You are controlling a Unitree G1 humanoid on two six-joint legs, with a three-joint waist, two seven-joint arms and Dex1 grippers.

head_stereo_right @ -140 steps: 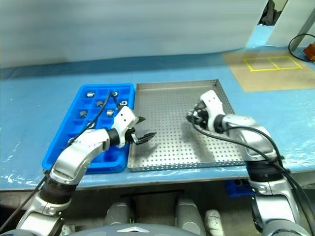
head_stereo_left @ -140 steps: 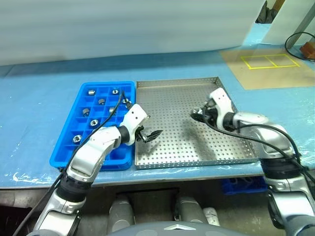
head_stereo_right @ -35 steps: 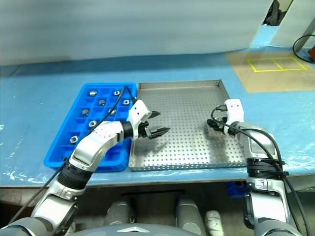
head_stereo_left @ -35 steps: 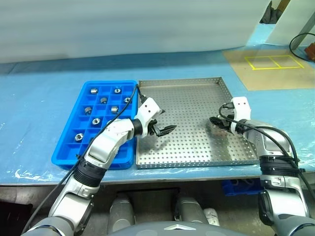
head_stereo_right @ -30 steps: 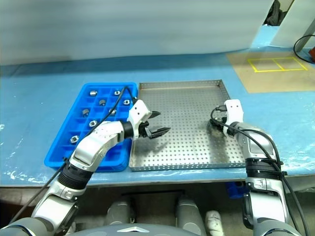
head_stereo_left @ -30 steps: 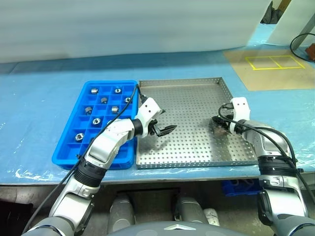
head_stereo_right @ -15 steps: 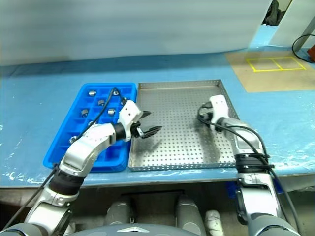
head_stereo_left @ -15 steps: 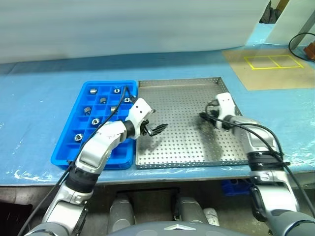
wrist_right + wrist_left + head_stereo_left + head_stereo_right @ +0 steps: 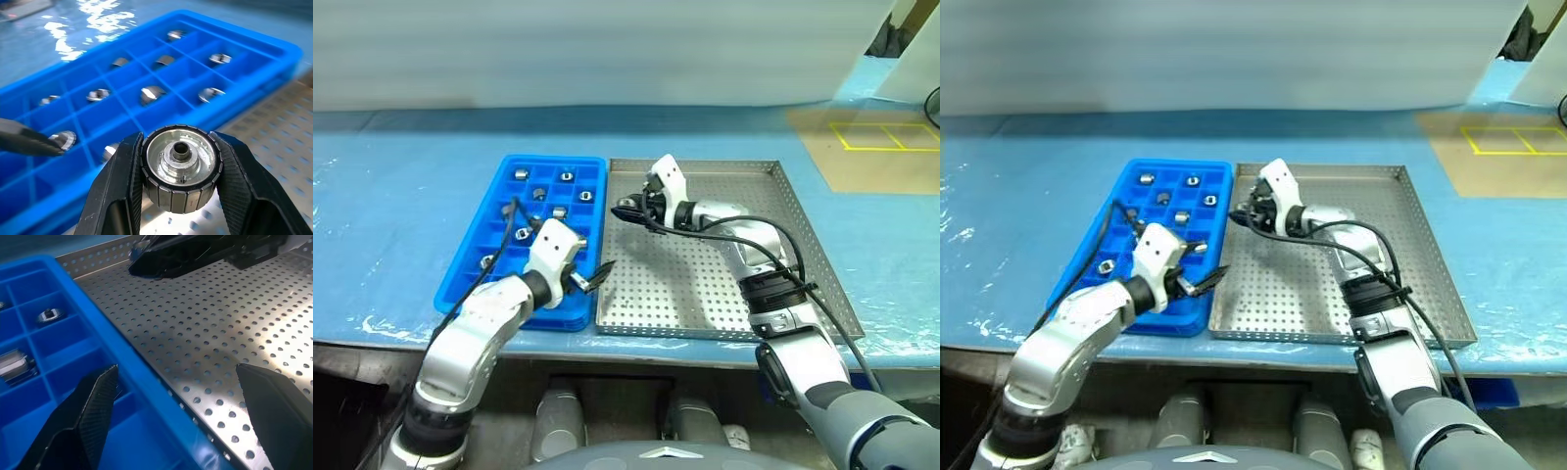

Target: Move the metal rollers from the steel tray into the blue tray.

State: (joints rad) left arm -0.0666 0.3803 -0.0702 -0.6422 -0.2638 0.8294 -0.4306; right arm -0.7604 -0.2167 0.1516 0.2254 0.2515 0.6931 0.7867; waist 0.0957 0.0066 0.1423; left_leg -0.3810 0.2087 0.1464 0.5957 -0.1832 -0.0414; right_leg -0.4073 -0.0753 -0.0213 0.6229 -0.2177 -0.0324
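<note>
Here the right gripper (image 9: 179, 196) clenched a metal roller (image 9: 180, 166) near the blue tray (image 9: 509, 294); the left gripper (image 9: 181, 416) gaped empty over the steel tray (image 9: 724, 294)

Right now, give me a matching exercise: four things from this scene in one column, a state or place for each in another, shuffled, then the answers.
1. right gripper
2. left gripper
3. steel tray
4. blue tray

A. holds several rollers in compartments
B. fingers open, nothing between them
C. perforated, beside the blue tray
D. shut on a roller

Pairs: 1-D, 2-B, 3-C, 4-A
</note>
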